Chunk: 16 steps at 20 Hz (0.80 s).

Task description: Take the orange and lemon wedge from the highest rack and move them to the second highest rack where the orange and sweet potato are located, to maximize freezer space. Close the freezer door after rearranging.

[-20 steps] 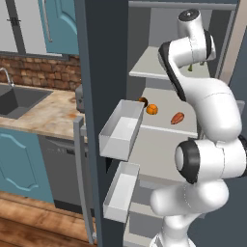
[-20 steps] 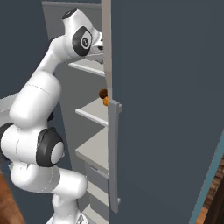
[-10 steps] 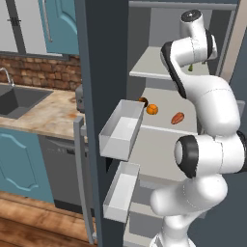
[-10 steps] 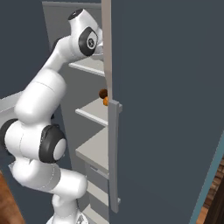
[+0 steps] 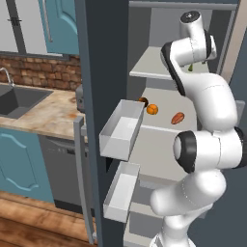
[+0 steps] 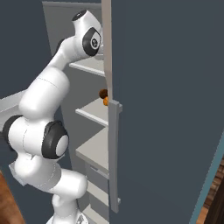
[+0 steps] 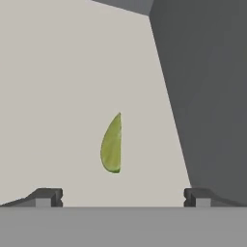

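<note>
The gripper (image 7: 120, 197) is open, its two tips spread wide at the bottom of the hand view with nothing between them. Just beyond the tips the lemon wedge (image 7: 112, 144) lies on the pale top rack (image 7: 58, 96), roughly midway between them and close to the freezer's dark side wall (image 7: 207, 87). The wedge is untouched and stands apart from both tips.

In the left base view the arm (image 5: 202, 91) reaches up onto the top rack (image 5: 147, 67), and a sliver of green wedge (image 5: 191, 68) shows just beside the wrist. One rack below the wedge sit an orange (image 5: 152, 109), a sweet potato (image 5: 178, 117) and a darker round thing (image 5: 143, 101) at the orange's left, partly hidden by the door bin; I cannot tell what it is.

As a judgement, the task is at best half done. Whether the top-rack orange is already down I cannot say, since the arm covers part of that rack. The wedge still has to be gripped and lowered, and the door (image 5: 103, 96) is wide open, so closing it is left too.

Beyond the door, left of the freezer, a stone desk (image 5: 38, 108) holds a sink (image 5: 17, 99) under a brick wall (image 5: 36, 72) and teal cabinets (image 5: 60, 24); the floor (image 5: 29, 222) is wood.
</note>
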Motion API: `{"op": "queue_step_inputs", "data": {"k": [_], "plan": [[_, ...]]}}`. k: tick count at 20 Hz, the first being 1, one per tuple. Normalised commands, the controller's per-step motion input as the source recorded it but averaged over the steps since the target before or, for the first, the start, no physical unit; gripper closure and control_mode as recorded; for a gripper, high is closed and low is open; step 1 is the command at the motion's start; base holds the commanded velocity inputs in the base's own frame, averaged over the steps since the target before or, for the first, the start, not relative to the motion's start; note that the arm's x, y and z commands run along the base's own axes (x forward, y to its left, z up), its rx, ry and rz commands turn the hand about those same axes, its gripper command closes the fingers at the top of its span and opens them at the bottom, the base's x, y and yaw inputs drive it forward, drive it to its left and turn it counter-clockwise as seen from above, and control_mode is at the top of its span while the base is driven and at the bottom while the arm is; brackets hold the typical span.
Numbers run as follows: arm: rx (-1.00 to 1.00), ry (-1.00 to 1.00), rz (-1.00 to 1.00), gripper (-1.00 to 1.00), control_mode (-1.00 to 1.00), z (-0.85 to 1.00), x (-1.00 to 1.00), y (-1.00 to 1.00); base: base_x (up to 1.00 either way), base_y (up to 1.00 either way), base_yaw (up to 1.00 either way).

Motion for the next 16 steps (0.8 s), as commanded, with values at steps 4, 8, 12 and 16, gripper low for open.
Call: {"op": "queue_step_inputs", "data": {"k": [4,8,12,16], "plan": [[0.0,0.04,0.05,-1.0,-1.0,-0.17,0.23,-0.21,0.0,0.0,0.0],[0.04,0.03,0.08,-1.0,-1.0,-0.22,0.2,-0.2,0.0,0.0,0.0],[0.14,0.0,0.14,-1.0,-1.0,-0.2,0.25,-0.19,0.0,0.0,0.0],[0.16,0.0,0.15,-1.0,-1.0,-0.17,0.26,-0.19,0.0,0.0,0.0]]}}
